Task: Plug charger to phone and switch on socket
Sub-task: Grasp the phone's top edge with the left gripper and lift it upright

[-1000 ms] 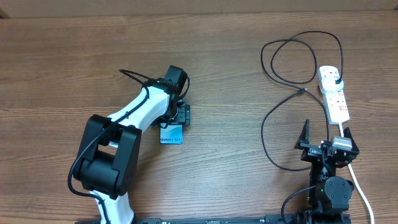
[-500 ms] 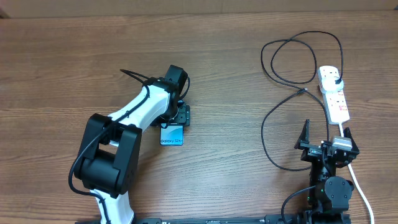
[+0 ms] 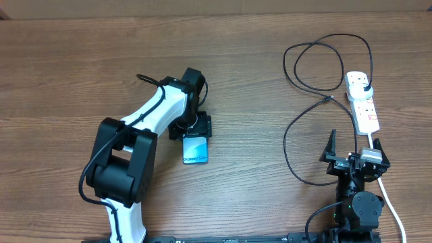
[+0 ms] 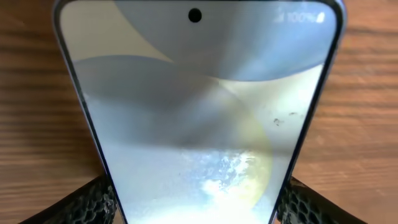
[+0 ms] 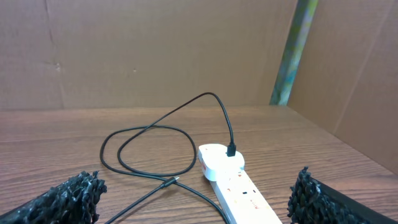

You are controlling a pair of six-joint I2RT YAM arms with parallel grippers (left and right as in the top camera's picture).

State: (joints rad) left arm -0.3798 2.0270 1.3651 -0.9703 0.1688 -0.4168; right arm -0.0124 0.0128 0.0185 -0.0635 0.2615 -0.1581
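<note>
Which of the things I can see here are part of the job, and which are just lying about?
Part of the job:
the phone, held by the left gripper
the charger, its plug in the socket
the right gripper, open, holding nothing

Not part of it:
the table
the cardboard wall
a greenish post in the corner

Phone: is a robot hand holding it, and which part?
Yes. The left gripper holds the phone by its two long side edges, near the middle of their length. The right gripper holds nothing.
</note>
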